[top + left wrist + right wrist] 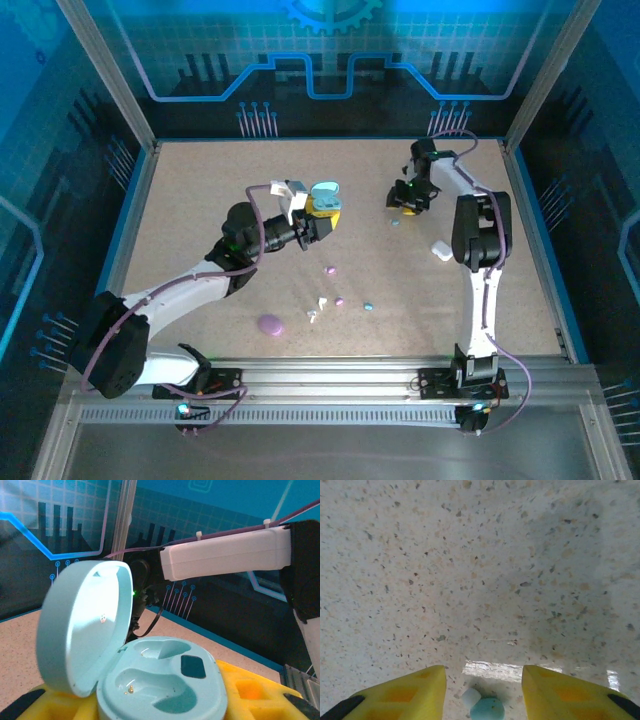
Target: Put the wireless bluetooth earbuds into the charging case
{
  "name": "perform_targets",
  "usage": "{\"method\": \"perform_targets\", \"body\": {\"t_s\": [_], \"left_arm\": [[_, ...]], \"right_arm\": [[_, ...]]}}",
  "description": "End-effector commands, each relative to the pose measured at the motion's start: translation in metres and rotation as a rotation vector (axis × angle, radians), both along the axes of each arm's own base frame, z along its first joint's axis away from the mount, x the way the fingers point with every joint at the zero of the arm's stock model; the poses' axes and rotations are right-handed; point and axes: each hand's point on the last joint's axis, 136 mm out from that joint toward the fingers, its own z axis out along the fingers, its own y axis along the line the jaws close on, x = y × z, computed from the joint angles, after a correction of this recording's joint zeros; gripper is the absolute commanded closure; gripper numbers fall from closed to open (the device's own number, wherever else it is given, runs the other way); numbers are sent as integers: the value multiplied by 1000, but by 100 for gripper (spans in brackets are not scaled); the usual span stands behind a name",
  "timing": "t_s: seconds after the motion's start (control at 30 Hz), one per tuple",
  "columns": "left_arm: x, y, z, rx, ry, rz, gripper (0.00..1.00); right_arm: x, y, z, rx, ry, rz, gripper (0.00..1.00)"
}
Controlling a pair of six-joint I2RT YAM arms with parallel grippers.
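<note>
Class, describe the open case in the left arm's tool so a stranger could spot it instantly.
Start at the speckled tabletop, then follow the left arm to its yellow-fingered tool. Clamped there is a light-blue, pebble-shaped plastic charging case. Unlike the purple case and white case lying on the table, its lid stands open, sockets empty.

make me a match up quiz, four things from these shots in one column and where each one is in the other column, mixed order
Things:
1. light blue case
2. purple case
3. white case
4. light blue earbud

Places:
a. on the table, between the open fingers of the right gripper
b. held in the left gripper, lid open
c. lying farthest right on the table
d. lying nearest the table's front edge

Pairs: 1-b, 2-d, 3-c, 4-a
</note>
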Motion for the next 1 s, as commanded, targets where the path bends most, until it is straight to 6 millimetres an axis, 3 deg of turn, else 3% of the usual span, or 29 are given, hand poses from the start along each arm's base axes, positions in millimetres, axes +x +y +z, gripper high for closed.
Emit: {"method": "perform_targets", "body": {"t_s": [0.0,0.2,0.23,0.5,0.7,0.97], "left_arm": [[2,-2,17,-11,-44,-16,66],[0,-1,17,2,-49,-14,66],[0,0,17,4,-50,-11,66],[0,0,21,4,-52,-11,66],[2,-2,21,-2,-45,-13,66],[4,-4,21,-11,-31,-23,66]], "right_arm": [[-8,5,-6,-37,47,39,57],[-13,8,-7,-42,59,83,60],[-18,9,-19,-43,89,95,60],[-40,13,-20,-69,138,182,65],[-55,16,-4,-60,132,228,66],[-72,36,9,33,125,309,65]]}}
